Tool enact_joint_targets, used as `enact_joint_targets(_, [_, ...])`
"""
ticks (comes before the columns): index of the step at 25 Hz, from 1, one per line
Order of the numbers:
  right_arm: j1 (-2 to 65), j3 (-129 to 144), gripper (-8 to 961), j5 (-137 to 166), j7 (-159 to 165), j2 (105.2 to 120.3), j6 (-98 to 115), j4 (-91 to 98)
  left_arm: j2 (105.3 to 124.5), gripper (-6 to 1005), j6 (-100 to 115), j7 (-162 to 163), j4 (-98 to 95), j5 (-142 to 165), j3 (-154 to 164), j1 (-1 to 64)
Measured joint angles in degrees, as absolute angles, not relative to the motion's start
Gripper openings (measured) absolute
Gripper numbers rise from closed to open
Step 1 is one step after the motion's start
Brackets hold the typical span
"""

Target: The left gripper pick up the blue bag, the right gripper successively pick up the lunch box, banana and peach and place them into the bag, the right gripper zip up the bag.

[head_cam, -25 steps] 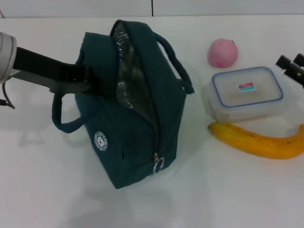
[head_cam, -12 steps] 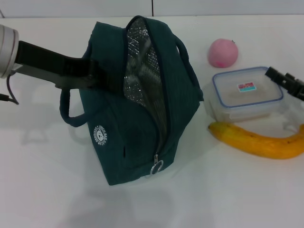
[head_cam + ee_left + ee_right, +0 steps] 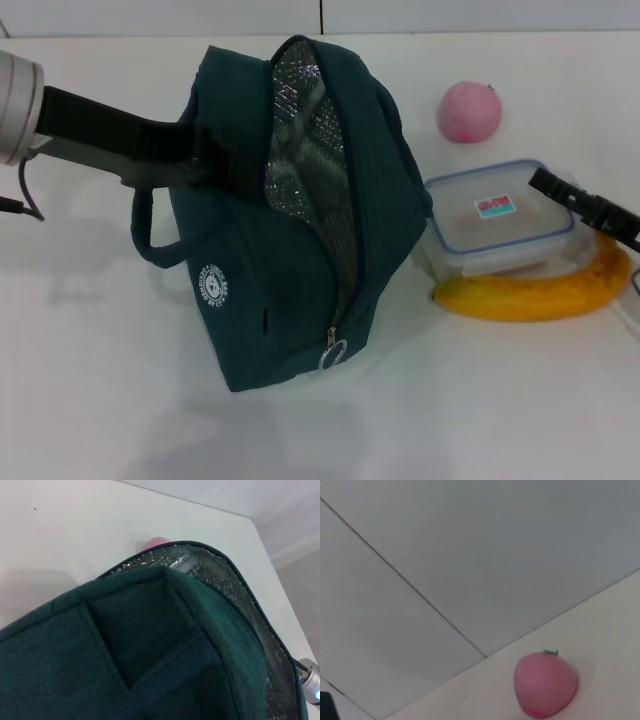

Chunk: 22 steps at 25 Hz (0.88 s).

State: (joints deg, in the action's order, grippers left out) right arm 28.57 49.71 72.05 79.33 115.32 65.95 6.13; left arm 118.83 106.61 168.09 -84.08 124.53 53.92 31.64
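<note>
The lunch box (image 3: 502, 218) is now tilted and shifted toward the blue bag (image 3: 300, 210), resting against the banana (image 3: 535, 292), which has been pushed along with it. The right tool (image 3: 590, 212) is at its far edge; whether it is clamped on the box cannot be told. The bag, turned more upright with its foil mouth facing the box, is held by the left tool (image 3: 195, 160), clamped on its side. The peach (image 3: 469, 111) lies untouched on the tabletop (image 3: 80, 380).
</note>
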Motion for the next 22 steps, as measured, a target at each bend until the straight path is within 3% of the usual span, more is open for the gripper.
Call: enact_joint_targets(22, [25.38,49.84,864,72.39,86.07,114.30,74.25,6.69,118.77,37,106.61,168.14,-83.85,122.65,53.97,31.64])
